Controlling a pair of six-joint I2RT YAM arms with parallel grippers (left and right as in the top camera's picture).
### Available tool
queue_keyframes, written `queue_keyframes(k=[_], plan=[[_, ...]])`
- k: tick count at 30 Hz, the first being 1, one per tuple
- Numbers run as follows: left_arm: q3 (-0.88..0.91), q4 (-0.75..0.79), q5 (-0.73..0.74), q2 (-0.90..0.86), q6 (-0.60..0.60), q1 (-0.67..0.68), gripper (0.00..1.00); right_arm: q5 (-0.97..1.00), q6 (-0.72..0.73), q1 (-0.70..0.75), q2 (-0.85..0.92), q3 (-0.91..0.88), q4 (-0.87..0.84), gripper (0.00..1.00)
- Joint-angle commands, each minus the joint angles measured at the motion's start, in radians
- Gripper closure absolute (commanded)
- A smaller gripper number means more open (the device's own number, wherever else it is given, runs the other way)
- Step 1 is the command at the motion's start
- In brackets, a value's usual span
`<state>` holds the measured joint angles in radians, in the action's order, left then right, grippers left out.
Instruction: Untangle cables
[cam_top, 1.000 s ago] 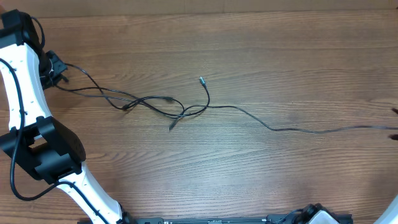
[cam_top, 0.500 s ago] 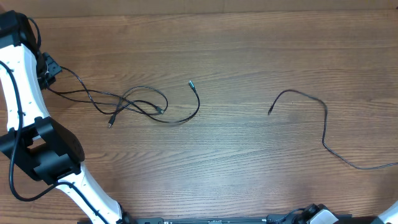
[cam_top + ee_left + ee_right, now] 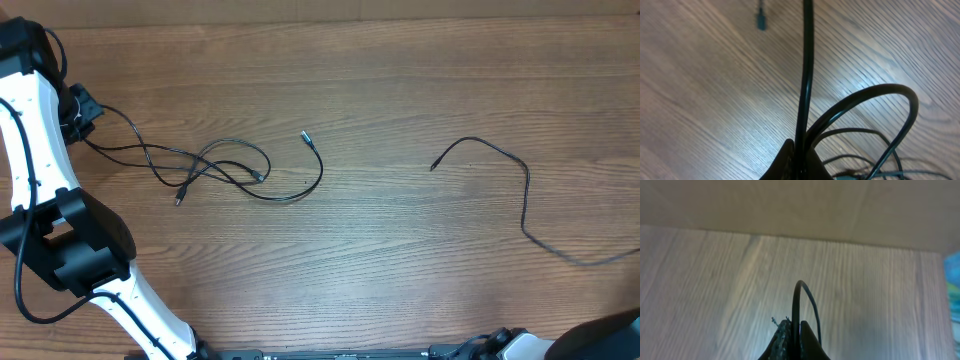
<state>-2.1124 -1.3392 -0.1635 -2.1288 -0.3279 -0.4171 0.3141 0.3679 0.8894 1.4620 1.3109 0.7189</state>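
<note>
Overhead down on table (image 3: 400, 80), wrist views close

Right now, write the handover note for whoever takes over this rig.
Left gripper: shut on strands of the looped cables, which lie on the left of the table.
Right gripper: shut on the single cable, which lies apart on the right.
Done: the single cable is clear of the loops.
Left: the looped cables cross one another; pull them apart.
</note>
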Motion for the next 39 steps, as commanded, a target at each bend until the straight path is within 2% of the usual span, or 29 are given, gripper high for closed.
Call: queue_keyframes(k=[1,9,15,17,18,19,20,21,22,27,35,39], plan=[[0.003,-0.002,0.06,-0.01,0.092,0.008,0.96,-0.002,-0.052,0.003,0.058,0.019,-0.08,0.96],[0.003,-0.001,0.064,-0.01,0.166,0.061,0.96,0.026,-0.093,0.013,0.229,0.019,-0.24,0.96],[0.003,0.009,0.065,-0.01,0.172,0.109,0.96,0.031,-0.092,0.082,0.311,0.019,-0.297,0.96],[0.003,0.021,0.064,-0.01,0.172,0.127,0.96,0.002,-0.093,0.124,0.322,0.019,-0.303,0.9],[0.003,0.028,0.065,-0.01,0.172,0.133,0.95,-0.022,-0.092,0.14,0.322,0.019,-0.303,0.81],[0.003,0.034,0.065,-0.01,0.172,0.139,0.96,-0.056,-0.092,0.158,0.322,0.019,-0.306,0.62],[0.003,0.039,0.065,-0.01,0.172,0.143,0.96,-0.1,-0.092,0.175,0.322,0.019,-0.311,0.39],[0.003,0.043,0.067,-0.01,0.172,0.149,0.96,-0.142,-0.092,0.189,0.322,0.019,-0.315,0.11],[0.003,0.047,0.072,-0.01,0.171,0.153,0.96,-0.191,-0.092,0.204,0.322,0.019,-0.319,0.0],[0.003,0.051,0.113,-0.01,0.172,0.166,0.96,-0.363,-0.093,0.236,0.322,0.019,-0.311,0.0],[0.003,0.044,0.113,-0.01,0.214,0.171,0.96,-0.455,-0.093,0.236,0.274,0.02,-0.322,0.0],[0.003,0.046,0.113,-0.01,0.228,0.171,0.96,-0.541,-0.143,0.233,0.2,0.02,-0.345,0.0]])
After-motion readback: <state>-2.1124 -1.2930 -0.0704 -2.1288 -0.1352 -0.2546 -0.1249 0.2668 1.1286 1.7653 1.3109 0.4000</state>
